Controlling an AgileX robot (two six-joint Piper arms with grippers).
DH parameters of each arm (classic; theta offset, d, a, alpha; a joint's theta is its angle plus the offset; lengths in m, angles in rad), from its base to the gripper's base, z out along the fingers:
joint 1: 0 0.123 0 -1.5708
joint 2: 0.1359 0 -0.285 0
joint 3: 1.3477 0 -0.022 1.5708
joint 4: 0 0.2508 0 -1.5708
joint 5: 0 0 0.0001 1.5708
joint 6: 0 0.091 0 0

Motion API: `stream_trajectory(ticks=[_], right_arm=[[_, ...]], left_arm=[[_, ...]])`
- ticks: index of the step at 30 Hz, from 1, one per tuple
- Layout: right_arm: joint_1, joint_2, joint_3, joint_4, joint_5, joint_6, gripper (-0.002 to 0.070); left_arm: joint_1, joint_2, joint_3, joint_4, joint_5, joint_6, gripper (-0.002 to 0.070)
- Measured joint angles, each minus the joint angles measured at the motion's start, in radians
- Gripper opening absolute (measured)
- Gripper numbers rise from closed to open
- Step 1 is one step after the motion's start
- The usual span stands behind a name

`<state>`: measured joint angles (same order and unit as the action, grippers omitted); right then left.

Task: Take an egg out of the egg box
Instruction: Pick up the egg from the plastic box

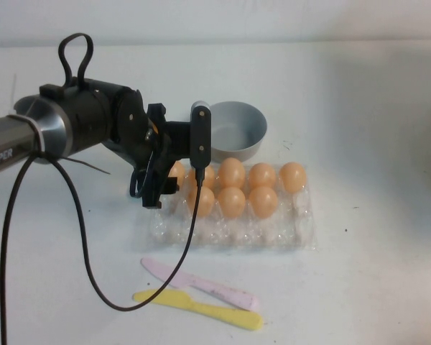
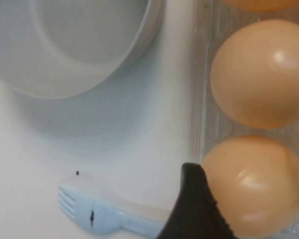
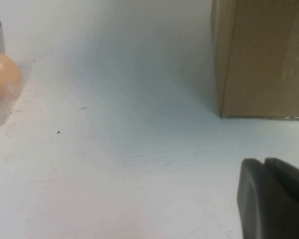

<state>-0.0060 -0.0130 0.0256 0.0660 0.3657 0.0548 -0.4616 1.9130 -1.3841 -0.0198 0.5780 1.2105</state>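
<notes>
We held the left gripper (image 1: pixel 158 188), jaws open, over the egg (image 2: pixel 254 185) at the box's (image 1: pixel 302 233) 9 o'clock end, lowering next; right gripper (image 3: pixel 274 199) appeared closed, parked.

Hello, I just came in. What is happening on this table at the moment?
The left pincer hangs over the left end of the egg box, which lies in front of the grey bowl. In the left wrist view one finger sits beside an egg that is in its cup; nothing is lifted out yet. The right pincer hangs over the bare table, away from the box, near a cardboard box.
</notes>
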Motion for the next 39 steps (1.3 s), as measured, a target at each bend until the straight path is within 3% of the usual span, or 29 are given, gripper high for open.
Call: stream_trajectory(ticks=[4,12,17,34,37,39], right_arm=[[0.0,0.0,0.0,0.0,0.0,0.0,-0.0017],[0.0,0.0,0.0,0.0,0.0,0.0,-0.0017],[0.0,0.0,0.0,0.0,0.0,0.0,-0.0017],[0.0,0.0,0.0,0.0,0.0,0.0,-0.0017],[0.0,0.0,0.0,0.0,0.0,0.0,-0.0017],[0.0,0.0,0.0,0.0,0.0,0.0,-0.0017]], left_arm=[[0.0,0.0,0.0,0.0,-0.002,0.0,0.0412],[0.006,0.0,0.0,0.0,-0.004,0.0,0.0253],[0.009,0.0,-0.008,-0.006,-0.006,0.0,0.0211],[0.009,-0.059,-0.018,0.041,0.043,-0.043,0.0156],[0.009,-0.059,-0.018,0.042,0.041,-0.071,0.017],[0.009,-0.059,-0.018,0.044,0.041,-0.076,0.0218]])
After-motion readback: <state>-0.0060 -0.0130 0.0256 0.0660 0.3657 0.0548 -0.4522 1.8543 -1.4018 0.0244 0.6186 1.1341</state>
